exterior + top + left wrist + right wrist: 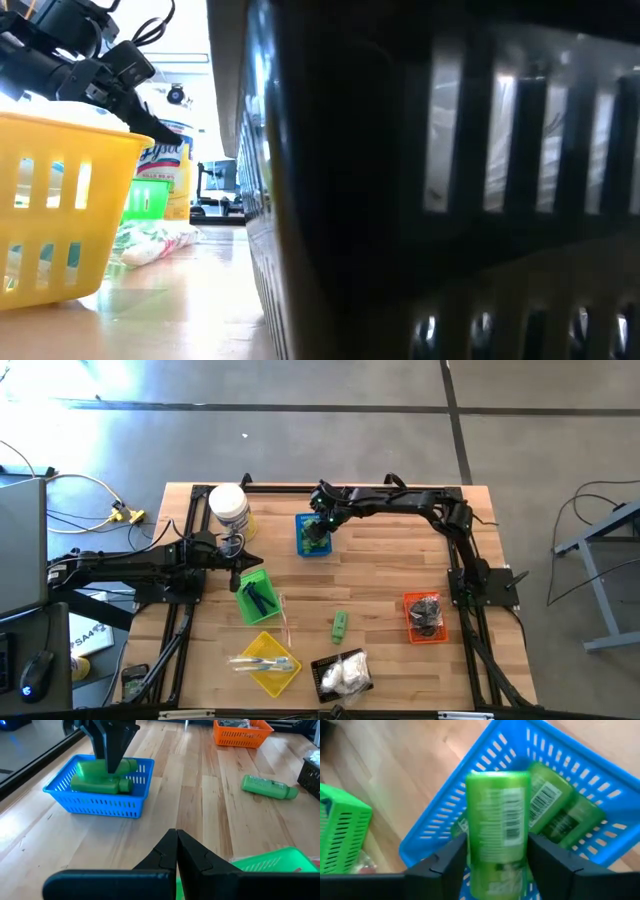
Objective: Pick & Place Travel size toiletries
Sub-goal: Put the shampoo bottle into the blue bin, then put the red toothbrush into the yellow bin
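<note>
Right wrist view: right gripper [497, 857] over blue basket [560, 760] near bench's far edge, fingers [445, 865] flanking a green bottle [500, 827], apparently releasing; left gripper [176, 851] pinched shut, empty.

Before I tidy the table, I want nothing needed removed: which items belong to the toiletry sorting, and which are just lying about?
Job:
- green bottle between the right tool's fingers, over the blue basket
- loose green bottle
- white packets in the black basket

Lying about:
- big white jar
- yellow cable
</note>
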Motion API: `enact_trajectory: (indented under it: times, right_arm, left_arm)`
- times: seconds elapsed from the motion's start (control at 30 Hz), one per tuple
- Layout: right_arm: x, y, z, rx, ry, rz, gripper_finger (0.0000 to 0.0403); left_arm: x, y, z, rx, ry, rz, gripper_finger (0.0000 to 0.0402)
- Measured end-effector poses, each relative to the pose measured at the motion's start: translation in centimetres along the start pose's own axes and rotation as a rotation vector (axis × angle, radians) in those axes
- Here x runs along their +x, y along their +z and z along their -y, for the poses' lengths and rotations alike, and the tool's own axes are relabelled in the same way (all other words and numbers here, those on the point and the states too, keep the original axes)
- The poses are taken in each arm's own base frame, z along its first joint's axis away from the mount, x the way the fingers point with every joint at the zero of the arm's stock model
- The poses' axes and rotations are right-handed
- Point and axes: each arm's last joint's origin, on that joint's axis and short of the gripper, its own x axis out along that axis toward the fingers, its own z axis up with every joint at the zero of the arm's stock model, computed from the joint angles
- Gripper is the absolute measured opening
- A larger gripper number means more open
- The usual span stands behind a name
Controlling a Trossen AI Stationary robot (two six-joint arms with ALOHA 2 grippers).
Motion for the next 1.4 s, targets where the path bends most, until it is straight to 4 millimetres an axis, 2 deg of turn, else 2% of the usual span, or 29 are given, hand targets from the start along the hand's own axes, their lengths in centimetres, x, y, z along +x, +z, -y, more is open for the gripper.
enact_trajectory:
  times: [0.17, 0.33, 0.47, 0.53, 0.67, 0.8, 0.93, 1.03, 1.2, 1.3, 1.4]
  right_arm:
    - [-0.1, 0.1, 0.1, -0.003, 0.012, -0.003, 0.0237]
    - [-0.5, 0.2, 0.1, -0.008, 0.072, -0.022, 0.0257]
    - [-2.2, 0.7, -0.5, -0.046, 0.123, -0.006, 0.0259]
    - [-3.8, 1.0, -1.0, -0.108, 0.105, 0.043, 0.0256]
    - [-8.7, 1.5, -2.8, -0.256, 0.07, 0.174, 0.0242]
    - [-15.7, 1.2, -5.1, -0.434, 0.095, 0.335, 0.0211]
    - [-23.2, -0.6, -7.0, -0.539, 0.092, 0.492, 0.0154]
    - [-28.4, -2.7, -7.6, -0.614, 0.108, 0.596, 0.0099]
    - [-36.1, -7.8, -6.9, -0.689, 0.169, 0.771, 0.0016]
    - [-38.5, -11.4, -5.5, -0.712, 0.176, 0.841, 0.0009]
    - [-38.8, -14.7, -3.9, -0.714, 0.209, 0.861, 0.0009]
  left_arm:
    - [0.0, 0.0, 0.0, 0.009, 0.0, -0.002, 0.0]
    - [0.0, 0.0, 0.0, 0.008, 0.0, -0.003, 0.0]
    - [0.0, -0.1, 0.0, 0.005, 0.0, -0.011, 0.0]
    - [0.0, -0.1, 0.0, 0.005, 0.0, -0.014, 0.0]
    - [0.0, -0.2, 0.0, 0.005, 0.0, -0.018, 0.0]
    - [0.0, -0.2, 0.0, 0.005, 0.0, -0.017, 0.0]
    - [0.0, -0.2, 0.0, 0.005, 0.0, -0.017, 0.0]
    - [0.0, -0.2, 0.0, 0.006, 0.0, -0.017, 0.0]
    - [0.0, -0.2, 0.0, 0.007, 0.0, -0.017, 0.0]
    - [0.0, -0.2, 0.0, 0.007, 0.0, -0.017, 0.0]
    - [0.0, -0.2, 0.0, 0.008, 0.0, -0.017, 0.0]
